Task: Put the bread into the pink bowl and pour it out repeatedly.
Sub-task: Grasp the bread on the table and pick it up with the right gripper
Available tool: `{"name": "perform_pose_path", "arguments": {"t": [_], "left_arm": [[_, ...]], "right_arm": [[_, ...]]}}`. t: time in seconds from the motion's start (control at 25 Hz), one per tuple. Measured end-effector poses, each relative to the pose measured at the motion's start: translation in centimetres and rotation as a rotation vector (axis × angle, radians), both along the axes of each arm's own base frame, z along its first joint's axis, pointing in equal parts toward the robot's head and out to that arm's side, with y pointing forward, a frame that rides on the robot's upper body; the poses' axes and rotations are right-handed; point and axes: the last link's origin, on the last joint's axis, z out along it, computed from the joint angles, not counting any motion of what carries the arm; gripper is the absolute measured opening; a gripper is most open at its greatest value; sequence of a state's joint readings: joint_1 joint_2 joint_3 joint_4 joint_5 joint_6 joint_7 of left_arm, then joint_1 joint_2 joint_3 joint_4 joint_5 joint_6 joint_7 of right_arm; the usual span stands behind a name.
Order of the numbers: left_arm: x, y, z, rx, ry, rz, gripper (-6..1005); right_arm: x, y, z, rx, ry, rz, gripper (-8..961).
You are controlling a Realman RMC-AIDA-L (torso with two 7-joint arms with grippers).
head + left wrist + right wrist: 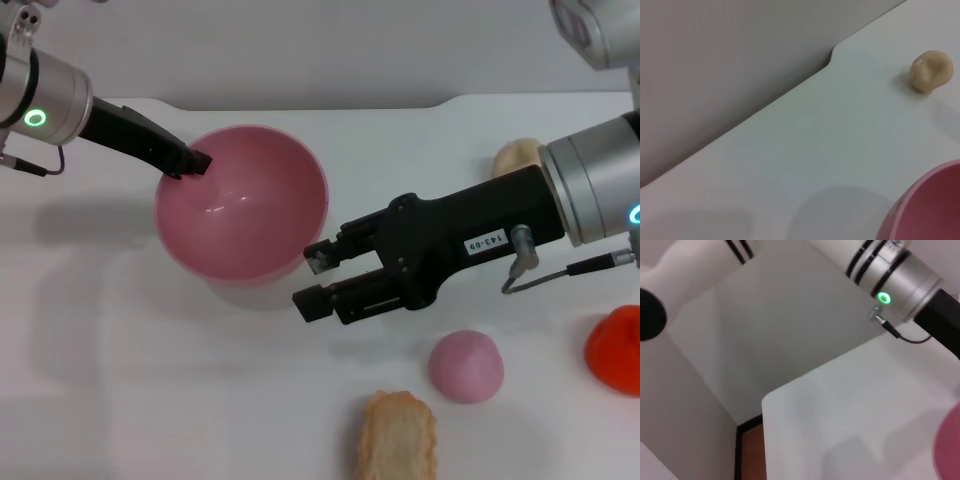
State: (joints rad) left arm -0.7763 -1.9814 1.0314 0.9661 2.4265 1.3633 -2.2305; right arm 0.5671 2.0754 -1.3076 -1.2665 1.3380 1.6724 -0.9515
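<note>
The pink bowl [240, 200] is tipped toward me and looks raised off the white table, with nothing inside it. My left gripper [188, 160] is shut on its far left rim. A part of the bowl's rim [927, 207] shows in the left wrist view and a sliver of the bowl [952, 450] in the right wrist view. The bread [397, 438] lies flat on the table at the near edge, right of centre. Just right of the bowl, my right gripper [312, 277] hovers open and empty, above and left of the bread.
A small pink dome [466, 366] sits right of the bread. A beige knotted lump [517, 157] [931, 71] lies at the back right, partly behind my right arm. A red object [615, 350] is at the right edge. The table's back edge [832, 55] meets a grey wall.
</note>
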Motion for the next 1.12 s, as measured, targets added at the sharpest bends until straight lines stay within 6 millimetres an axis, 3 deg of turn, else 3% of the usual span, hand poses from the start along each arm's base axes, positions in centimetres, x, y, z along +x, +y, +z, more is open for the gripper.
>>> {"name": "perform_pose_path", "arguments": {"t": [0.32,0.64,0.72,0.88,1.12], "left_arm": [[0.0,-0.1,-0.4,-0.001,-0.007,-0.005,44],[0.4,-0.3,-0.7,-0.008,-0.027,0.015,44],[0.6,-0.8,-2.0,-0.025,-0.055,0.031,44],[0.6,-0.9,-2.2,-0.028,-0.060,0.033,44],[0.5,-1.2,-2.7,-0.025,-0.095,0.050,44]], "right_arm": [[0.8,0.1,0.3,-0.022,-0.056,0.083,605],[-0.4,1.0,2.2,-0.020,-0.294,0.272,604],[-0.8,1.1,2.2,-0.019,-0.369,0.328,604],[-0.8,1.1,0.9,-0.048,-0.569,0.478,604],[-0.3,0.3,-1.2,-0.139,-0.703,0.679,604]]}}
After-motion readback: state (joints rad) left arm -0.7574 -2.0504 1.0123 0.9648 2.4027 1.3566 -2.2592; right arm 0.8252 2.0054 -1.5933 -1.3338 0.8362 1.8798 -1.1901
